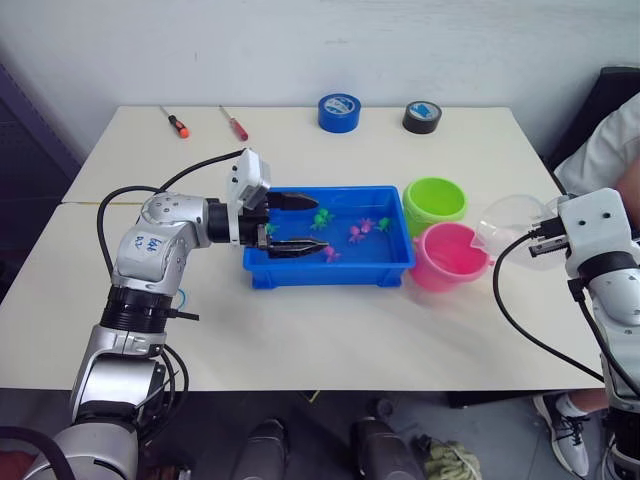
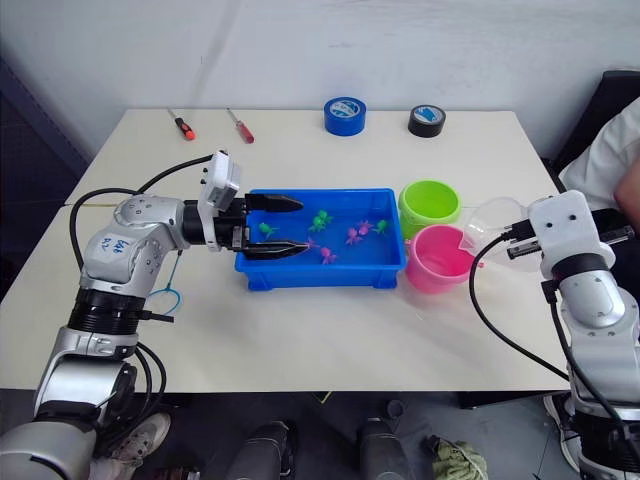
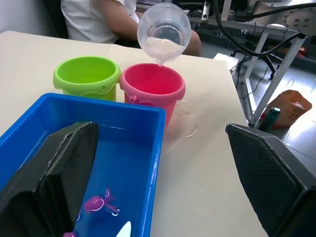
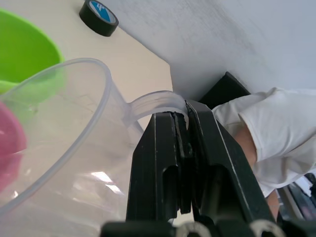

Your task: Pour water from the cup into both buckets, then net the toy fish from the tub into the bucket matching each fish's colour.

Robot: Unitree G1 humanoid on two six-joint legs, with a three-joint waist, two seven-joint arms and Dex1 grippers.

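Observation:
My right gripper [image 4: 186, 111] is shut on the handle of the clear cup [image 1: 515, 225], which is tipped on its side with its lip over the pink bucket [image 1: 450, 255]. Water lies against the cup's [image 3: 164, 32] lower lip. The lime green bucket [image 1: 434, 200] stands just behind the pink one, both at the right end of the blue tub [image 1: 330, 272]. Green fish [image 1: 321, 216] and pink fish [image 1: 360, 231] float in the tub. My left gripper [image 1: 320, 222] hangs open over the tub's left half, holding nothing. The net's blue hoop [image 2: 170, 297] lies by my left arm.
Two red-handled screwdrivers [image 1: 177, 122] [image 1: 234, 123] lie at the far left of the table. A blue tape roll [image 1: 339, 112] and a black tape roll [image 1: 423, 117] sit at the far edge. A person in a white shirt [image 1: 600, 150] sits at the right.

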